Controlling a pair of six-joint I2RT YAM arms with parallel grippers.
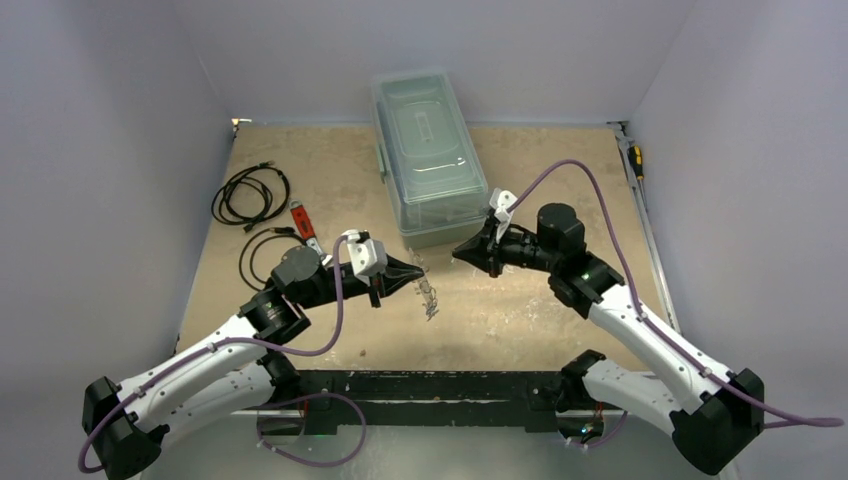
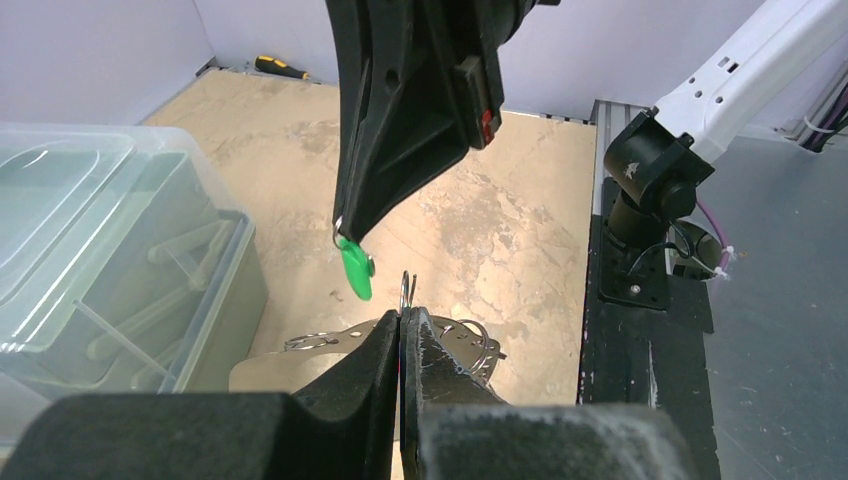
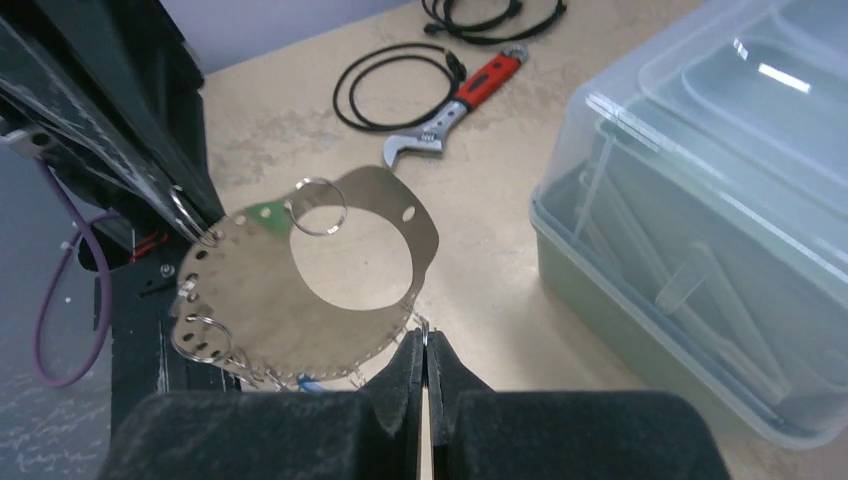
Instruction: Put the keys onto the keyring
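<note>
Top external view: fixed high behind the arm bases (image 1: 585, 370), angled down over the whole worn tan tabletop (image 1: 330, 170). Left wrist view: close, low, facing rightward toward the white-and-black right arm (image 2: 740, 70). Right wrist view: close, facing leftward. All three share the clear plastic lidded storage box (image 1: 428, 160) — both wrist views also share the flat silvery metal keyring (image 3: 260, 290).

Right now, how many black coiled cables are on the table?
2. One black coiled cable lies near the left edge of the table, farther back; the other lies closer, beside the red-handled metal wrench. Others could lie out of sight.
</note>
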